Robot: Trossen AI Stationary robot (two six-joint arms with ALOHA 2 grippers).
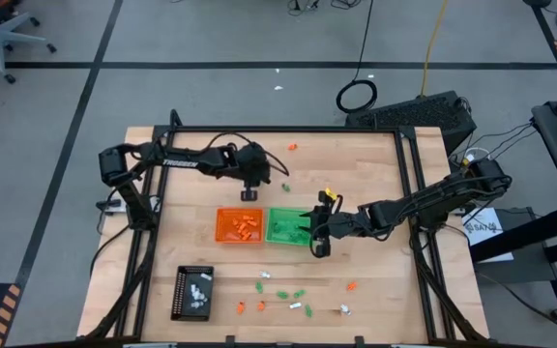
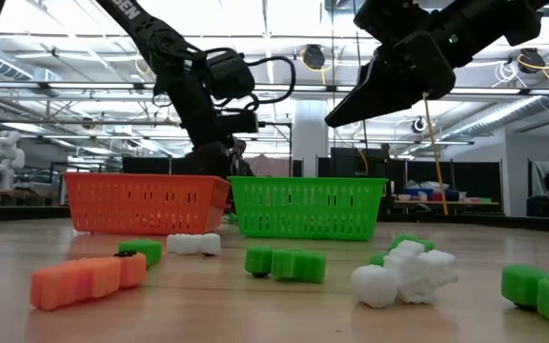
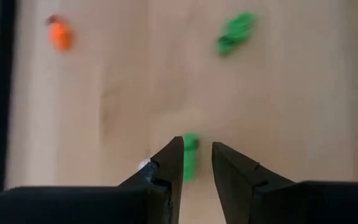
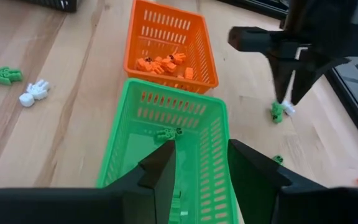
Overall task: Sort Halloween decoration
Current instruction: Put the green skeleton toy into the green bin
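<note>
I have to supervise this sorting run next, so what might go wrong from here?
1. The left gripper has its open fingers astride a green trinket, with a white one right beside it; closing may catch both or knock one away.
2. The right gripper hangs open over the green tray; coming lower, it could strike the rim and shift the tray against the orange tray.

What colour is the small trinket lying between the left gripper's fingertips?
Green. The small plastic trinket on the wooden table shows best in the left wrist view.
</note>
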